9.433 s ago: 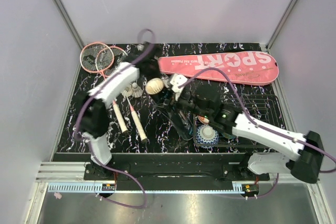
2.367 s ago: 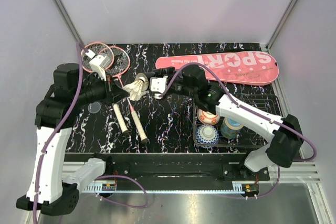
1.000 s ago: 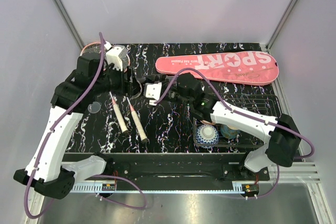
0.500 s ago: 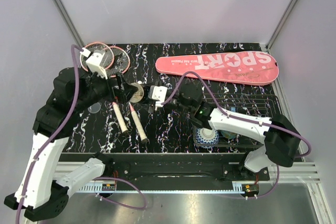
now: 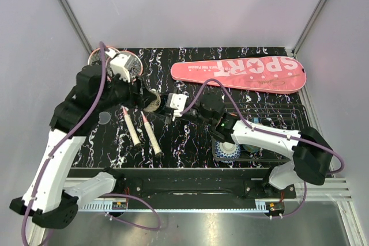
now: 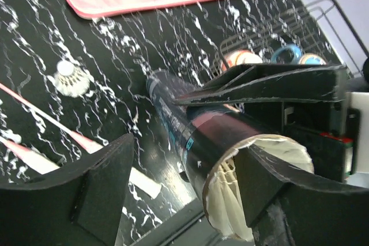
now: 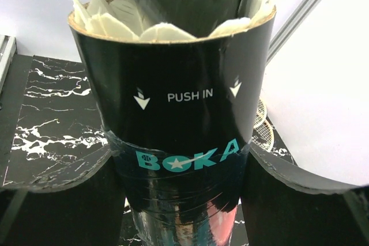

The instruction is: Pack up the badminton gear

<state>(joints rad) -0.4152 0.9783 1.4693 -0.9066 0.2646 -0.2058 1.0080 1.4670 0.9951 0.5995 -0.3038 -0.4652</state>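
Rackets (image 5: 153,141), two with pink frames, lie side by side on the left half of the desk (image 5: 184,142), their white handles closest to the arm bases and their heads mostly hidden under the left arm further back. To the right, at about the same depth, a black wire basket (image 5: 282,116) holds a blue patterned bowl (image 5: 227,150); the other crockery in it is largely covered by the right arm. Mid-desk, the right tool (image 7: 180,168) is pinching a black BOKA shuttlecock tube (image 7: 176,93), one finger pressed against each side of it below the words "PUSH IN", and holds it off the desk with its open mouth turned toward the left arm. White feather shuttlecocks (image 6: 228,200) fill that mouth up to the rim. The left tool (image 6: 187,159) meets the tube end-on with its fingers spread wide: one finger (image 6: 271,182) sits at the mouth among the feathers, the other (image 6: 98,188) stands well clear to the side, gripping nothing. A loose shuttlecock (image 6: 69,78) rests on the desk beyond the tube, near the racket shafts. Along the far edge lies the long pink "SPORT" racket cover (image 5: 239,73), flat and apart from both tools. The desk is black with white marbling, enclosed by plain pale walls (image 5: 190,10) on three sides.
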